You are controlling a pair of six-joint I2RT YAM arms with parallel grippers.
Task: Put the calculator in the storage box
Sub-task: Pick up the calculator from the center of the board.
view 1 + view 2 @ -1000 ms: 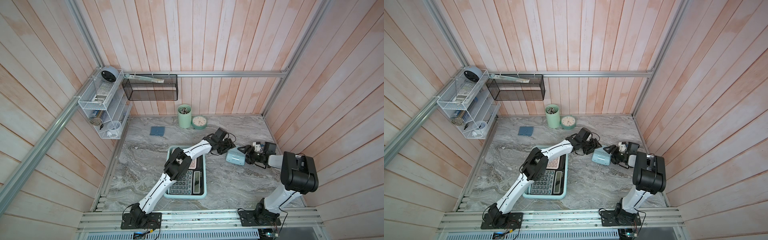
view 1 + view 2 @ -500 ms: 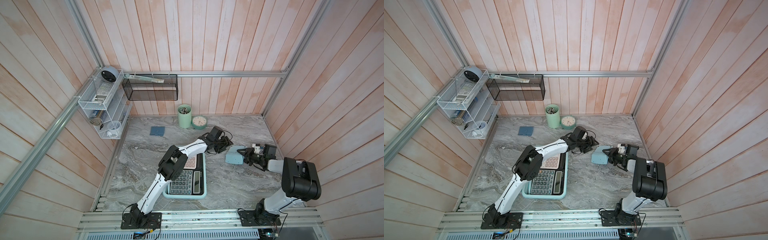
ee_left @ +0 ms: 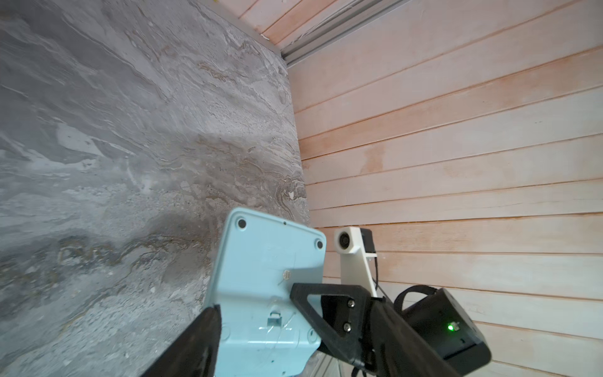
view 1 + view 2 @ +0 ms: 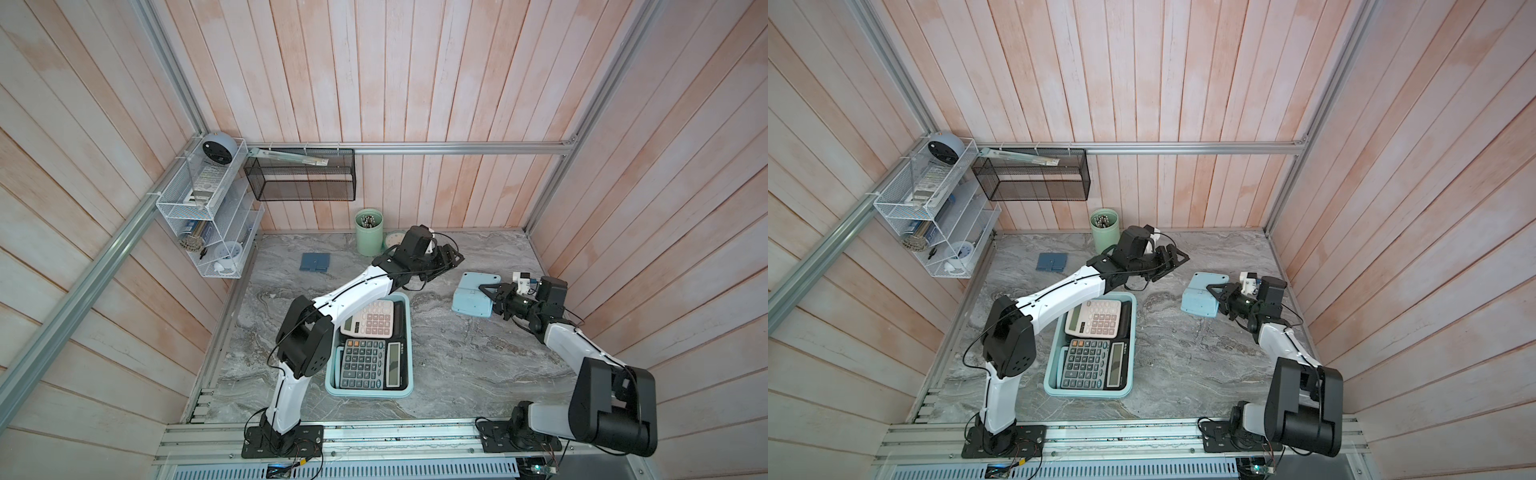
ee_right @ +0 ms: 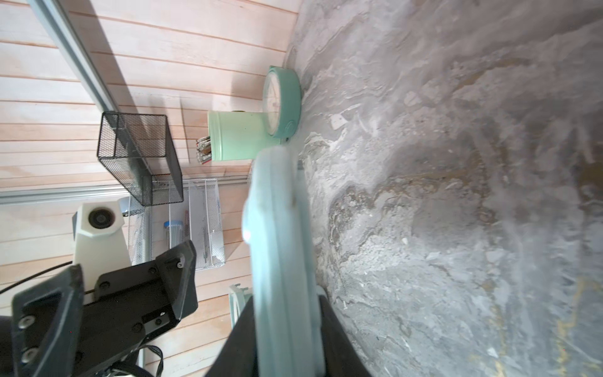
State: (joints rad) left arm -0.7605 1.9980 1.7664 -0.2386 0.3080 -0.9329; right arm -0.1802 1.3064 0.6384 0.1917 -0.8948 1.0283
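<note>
A light blue calculator (image 4: 471, 297) (image 4: 1200, 297) is held face down, well above the table's right side. My right gripper (image 4: 487, 294) (image 4: 1216, 293) is shut on its right edge. The right wrist view shows the calculator (image 5: 280, 212) edge-on between both fingers of that gripper (image 5: 285, 298). My left gripper (image 4: 454, 258) (image 4: 1178, 259) hangs open behind the calculator, apart from it and empty. In the left wrist view the calculator's (image 3: 261, 271) back shows. The aqua storage box (image 4: 369, 393) (image 4: 1088, 395) sits at centre front with a white and a dark calculator inside.
A green pen cup (image 4: 369, 237) and a small clock (image 4: 392, 241) stand at the back wall. A blue pad (image 4: 316, 262) lies at back left. A black mesh basket (image 4: 301, 180) and a white wire rack (image 4: 208, 216) hang on the walls. The right wall is close behind my right arm.
My right gripper has closed on the blue calculator's edge. My left gripper has drawn back from the calculator toward the back wall and opened wider. The calculator has been lifted.
</note>
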